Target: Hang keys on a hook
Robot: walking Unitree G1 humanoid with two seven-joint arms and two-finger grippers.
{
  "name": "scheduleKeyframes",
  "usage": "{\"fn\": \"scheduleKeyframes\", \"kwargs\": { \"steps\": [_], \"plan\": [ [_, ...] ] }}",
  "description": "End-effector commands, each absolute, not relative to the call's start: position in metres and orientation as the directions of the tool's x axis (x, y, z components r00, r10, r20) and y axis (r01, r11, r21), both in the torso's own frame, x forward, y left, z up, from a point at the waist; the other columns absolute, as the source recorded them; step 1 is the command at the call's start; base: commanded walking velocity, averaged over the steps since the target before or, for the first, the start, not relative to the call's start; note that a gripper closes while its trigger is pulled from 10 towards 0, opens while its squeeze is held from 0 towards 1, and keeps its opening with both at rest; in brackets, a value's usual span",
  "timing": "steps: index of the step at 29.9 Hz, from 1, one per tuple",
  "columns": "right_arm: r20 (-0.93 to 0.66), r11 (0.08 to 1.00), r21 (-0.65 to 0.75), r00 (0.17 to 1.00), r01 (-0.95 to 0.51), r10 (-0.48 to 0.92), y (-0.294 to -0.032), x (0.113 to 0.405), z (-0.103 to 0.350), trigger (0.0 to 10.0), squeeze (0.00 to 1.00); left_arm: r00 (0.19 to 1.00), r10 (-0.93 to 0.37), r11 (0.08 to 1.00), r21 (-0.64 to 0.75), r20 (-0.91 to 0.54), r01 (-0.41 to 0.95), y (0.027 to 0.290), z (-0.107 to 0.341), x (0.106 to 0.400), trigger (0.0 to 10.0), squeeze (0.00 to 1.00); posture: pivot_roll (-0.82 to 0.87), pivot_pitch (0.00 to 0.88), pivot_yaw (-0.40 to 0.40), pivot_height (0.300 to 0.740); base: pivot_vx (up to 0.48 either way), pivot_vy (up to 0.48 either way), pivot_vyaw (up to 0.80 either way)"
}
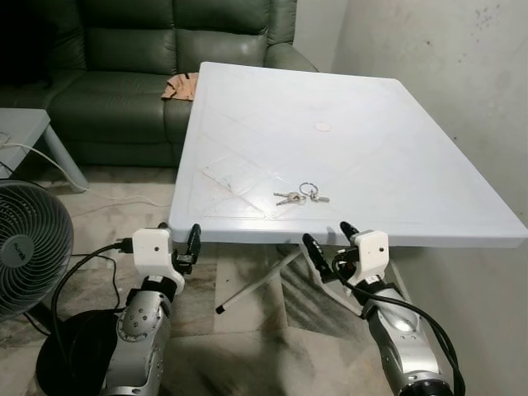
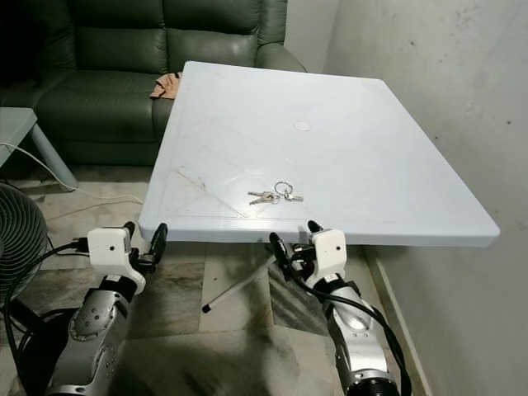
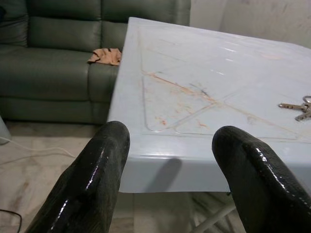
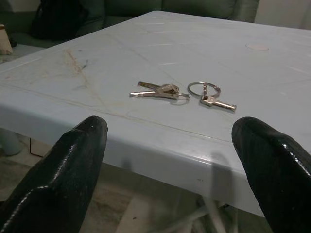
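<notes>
On the white table (image 1: 396,165), near its front edge, you've got the keys (image 1: 301,196) lying flat: a ring at about 11 o'clock from the right gripper (image 1: 327,238), with two keys splayed toward 9 o'clock and one short key toward 3 o'clock.

Right gripper sits just above and in front of the table edge, fingers spread wide, nothing held. In the right wrist view the keys (image 4: 182,93) are dead ahead between the fingers, past the table lip.

Left gripper (image 1: 177,239) is also wide and empty, just off the front-left corner of the table, well apart from the keys.

Handling, my read: light, rigid metal, thin and flat on smooth plastic, so they'll likely skate if you push sideways. Fingertips may not get under a flat blade. Best bet looks like the ring or the cluster where the two keys overlap, since it stands slightly proud. Pinch from above, close gently. Loose keys will dangle and swing once lifted.

No hook visible yet; wall (image 1: 462,74) at 2 o'clock is bare.

Sofa (image 1: 124,66) with a tan cloth (image 1: 180,86) at 11 o'clock, fan (image 1: 29,247) at 9 o'clock.
</notes>
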State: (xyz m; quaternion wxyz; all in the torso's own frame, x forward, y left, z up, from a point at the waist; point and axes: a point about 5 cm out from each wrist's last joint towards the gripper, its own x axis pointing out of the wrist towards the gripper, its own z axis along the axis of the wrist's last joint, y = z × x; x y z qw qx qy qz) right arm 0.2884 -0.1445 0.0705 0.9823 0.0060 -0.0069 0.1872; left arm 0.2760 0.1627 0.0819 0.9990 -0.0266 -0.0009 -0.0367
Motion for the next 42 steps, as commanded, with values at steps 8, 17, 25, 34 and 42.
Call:
{"fn": "scheduleKeyframes", "kwargs": {
  "steps": [8,17,25,34,42],
  "plan": [
    [0.028,0.928,0.006,0.928,-0.372,0.372,-0.1443,0.2895,0.0752,10.0,0.00,0.997,-0.069,0.997,-0.034,0.021,0.070,0.1657,0.0865,0.2766,10.0,0.00,-0.07,0.048,-0.067,0.740,0.175,0.000,0.00],
    [0.028,0.924,0.003,0.924,-0.382,0.381,-0.1433,0.2904,0.0753,10.0,0.00,0.997,-0.069,0.997,-0.038,0.022,0.069,0.1655,0.0867,0.2768,10.0,0.00,-0.07,0.039,-0.069,0.740,0.420,0.000,0.00],
    [0.030,0.923,0.003,0.922,-0.386,0.386,-0.1423,0.2905,0.0754,10.0,0.00,0.997,-0.074,0.997,-0.036,0.026,0.075,0.1643,0.0877,0.2780,10.0,0.00,-0.07,0.033,-0.067,0.740,0.419,0.000,0.00],
    [0.026,0.922,0.001,0.922,-0.386,0.386,-0.1432,0.2897,0.0748,10.0,0.00,0.997,-0.063,0.998,-0.026,0.043,0.064,0.1624,0.0896,0.2784,10.0,0.00,-0.07,0.036,-0.069,0.740,0.079,0.000,0.00],
    [0.020,0.914,-0.020,0.914,-0.405,0.406,-0.1428,0.2897,0.0755,10.0,0.00,0.995,-0.077,0.997,-0.025,0.059,0.078,0.1602,0.0889,0.2745,10.0,0.00,-0.07,0.043,-0.073,0.740,0.000,0.000,0.00]
  ]
}}
